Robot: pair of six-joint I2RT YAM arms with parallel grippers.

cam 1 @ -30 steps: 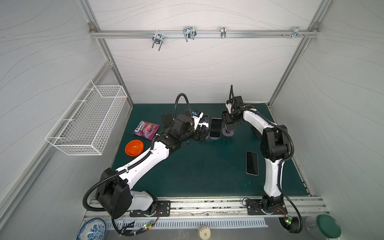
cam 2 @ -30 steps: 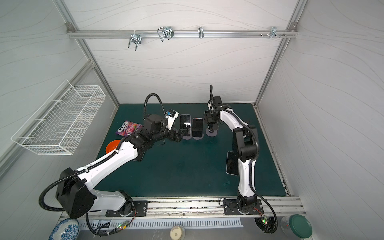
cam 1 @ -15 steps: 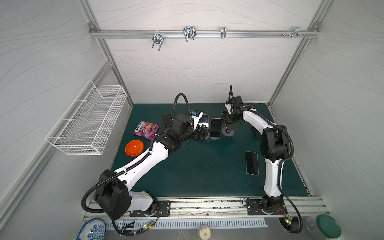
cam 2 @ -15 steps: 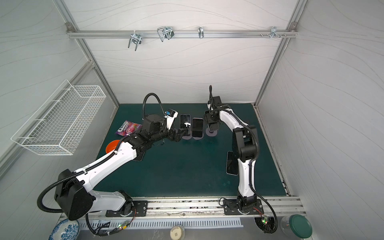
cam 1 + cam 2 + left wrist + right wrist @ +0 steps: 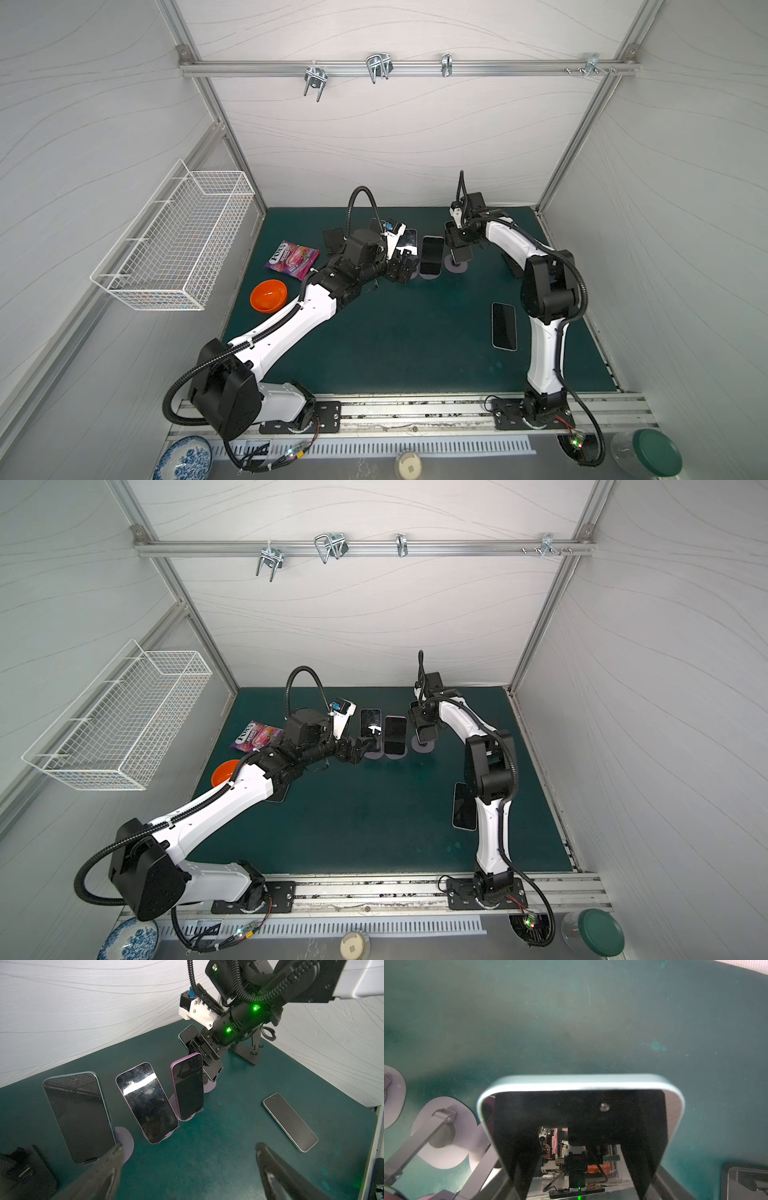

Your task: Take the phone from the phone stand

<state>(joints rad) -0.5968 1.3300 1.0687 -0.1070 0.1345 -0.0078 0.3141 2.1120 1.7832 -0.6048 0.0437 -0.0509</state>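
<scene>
At the back of the dark green mat (image 5: 415, 340): left black claw (image 5: 188, 1147), jaws spread wide, empty; right black claw (image 5: 459, 249), jaws narrowing this past second around pale-blue-rimmed black-glass phone (image 5: 581, 1082), seated on lilac round-based stand (image 5: 210, 1088); clamp not confirmable, lift likely next; purple candy pouch (image 5: 292, 258), far left, reads "FOX'S"

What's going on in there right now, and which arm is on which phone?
The right end effector is at the top of the end phone in the row, which appears to sit on its purple stand; whether it grips yet is unclear. The left end effector hovers wide open before three other propped phones, holding nothing. A loose phone lies flat on the mat.
</scene>
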